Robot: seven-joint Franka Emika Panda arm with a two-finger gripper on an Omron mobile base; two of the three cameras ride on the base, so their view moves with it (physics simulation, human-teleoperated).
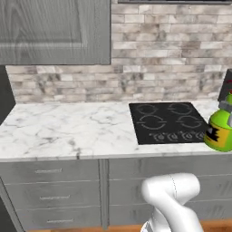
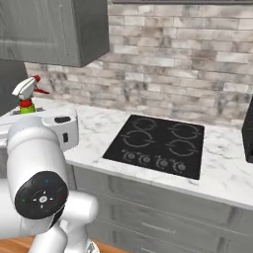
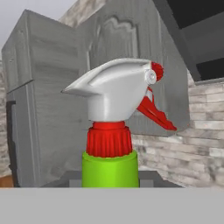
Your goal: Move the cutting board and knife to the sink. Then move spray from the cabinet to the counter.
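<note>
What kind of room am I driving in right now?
A rendered home kitchen, it seems: a black four-ring cooktop set into a white marble counter over grey drawers, a brick backsplash, and a grey wall cabinet above.

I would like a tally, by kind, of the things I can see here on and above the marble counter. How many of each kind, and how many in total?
Spray bottle: 1
Cooktop: 1, with 4 burner rings
Wall cabinet: 1
Gripper: 1, shut on the spray bottle
Total: 4
</note>
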